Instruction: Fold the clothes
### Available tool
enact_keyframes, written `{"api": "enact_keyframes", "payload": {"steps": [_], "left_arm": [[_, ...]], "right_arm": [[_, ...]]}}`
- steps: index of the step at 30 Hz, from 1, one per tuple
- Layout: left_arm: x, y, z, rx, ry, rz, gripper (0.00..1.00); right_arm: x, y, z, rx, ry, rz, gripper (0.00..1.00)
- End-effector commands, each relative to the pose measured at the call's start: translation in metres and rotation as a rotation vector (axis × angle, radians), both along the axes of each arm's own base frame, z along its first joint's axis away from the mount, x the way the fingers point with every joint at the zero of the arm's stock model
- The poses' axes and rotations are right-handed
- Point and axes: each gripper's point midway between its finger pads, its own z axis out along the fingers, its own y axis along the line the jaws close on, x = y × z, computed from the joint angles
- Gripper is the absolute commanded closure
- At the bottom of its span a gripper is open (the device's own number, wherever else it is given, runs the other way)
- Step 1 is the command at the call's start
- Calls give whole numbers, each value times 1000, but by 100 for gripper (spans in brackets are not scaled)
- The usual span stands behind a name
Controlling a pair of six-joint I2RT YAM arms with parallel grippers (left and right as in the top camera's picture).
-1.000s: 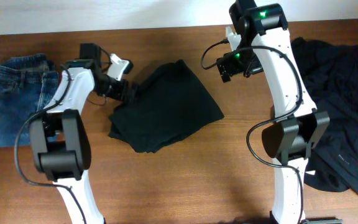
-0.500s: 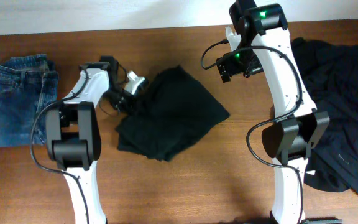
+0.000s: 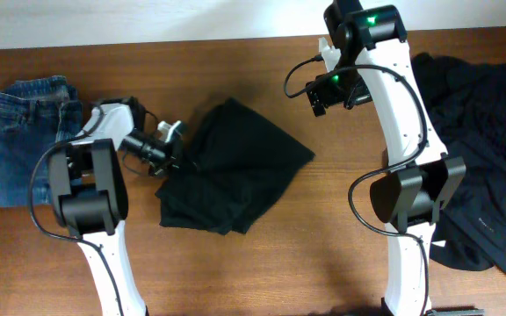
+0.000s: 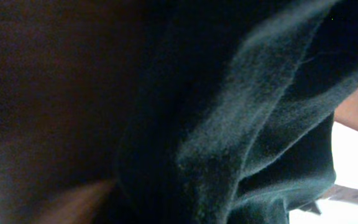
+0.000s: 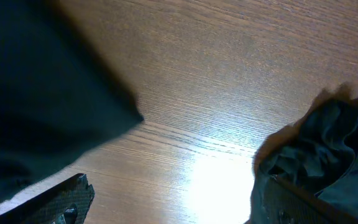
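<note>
A black garment (image 3: 235, 171) lies roughly folded at the table's middle. My left gripper (image 3: 174, 151) sits at its left edge, shut on a bunch of that fabric. In the left wrist view the black garment (image 4: 241, 124) fills much of the picture and hides the fingers. Faded blue jeans (image 3: 20, 132) lie folded at the far left. A heap of black clothes (image 3: 490, 132) lies at the right. My right gripper (image 3: 326, 51) hangs open above the table's back, holding nothing. The right wrist view shows the gripper (image 5: 179, 205) over bare wood, between the black garment (image 5: 42, 93) and the heap (image 5: 328, 155).
The wooden table (image 3: 323, 254) shows bare wood in front of the garment and between the two arms. The right arm's base (image 3: 407, 197) stands beside the heap of clothes. A pale wall runs along the back edge.
My left gripper has gone from open to shut on the garment's left edge and pulled back down and left. The garment's left side has bunched and shifted. The right arm has not moved.
</note>
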Motion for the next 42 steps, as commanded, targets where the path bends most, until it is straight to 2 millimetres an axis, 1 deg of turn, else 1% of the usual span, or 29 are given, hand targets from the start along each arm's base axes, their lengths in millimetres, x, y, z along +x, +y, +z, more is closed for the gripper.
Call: {"api": "enact_keyframes", "payload": {"steps": [1, 6, 11, 13, 14, 15, 17, 21, 23, 26, 29, 31, 33, 34, 36, 39, 40, 41, 42], "left_arm": [[3, -7, -1, -54, 46, 63, 100], [7, -6, -5, -41, 6, 45, 99], [16, 7, -21, 84, 25, 96, 100], [18, 6, -21, 82, 38, 119, 99], [19, 4, -19, 71, 45, 127, 96], [18, 3, -18, 62, 48, 128, 91], [18, 1, -16, 47, 52, 132, 71], [31, 2, -19, 45, -17, 132, 56], [35, 2, -20, 44, -39, 132, 46], [35, -1, -20, 44, -43, 124, 38], [33, -9, -20, 44, -44, 105, 35], [30, -18, -20, 41, -63, 64, 34], [27, -25, -23, 65, -69, 30, 32], [25, -28, -26, 86, -71, 13, 27], [20, -31, -34, 158, -75, -34, 23], [12, -37, -45, 233, -96, -117, 23], [10, -41, -46, 237, -105, -143, 27], [8, -45, -47, 234, -114, -166, 34], [5, -50, -48, 232, -118, -184, 54]], "right_arm": [[0, 0, 3, 7, -7, 3, 7], [0, -1, 3, 7, -6, 3, 7], [0, -1, 3, 7, -6, 3, 7], [0, -1, 3, 7, -6, 3, 7], [0, -1, 3, 7, -6, 3, 7], [0, 0, 3, 7, -7, 3, 7], [0, 0, 3, 7, -7, 3, 7], [0, 0, 3, 7, -8, 3, 7], [1, 0, 3, 8, -10, 3, 7], [2, 0, 3, 9, -14, 3, 7], [2, 0, 3, 9, -16, 3, 7], [2, 0, 3, 9, -16, 2, 7], [2, 0, 3, 9, -16, 3, 7], [2, 0, 3, 9, -16, 3, 7], [2, 0, 3, 9, -16, 3, 7], [2, 0, 3, 9, -16, 3, 7], [2, 0, 3, 9, -15, 3, 7], [2, 0, 3, 9, -14, 3, 7], [2, 0, 3, 9, -14, 3, 7]]}}
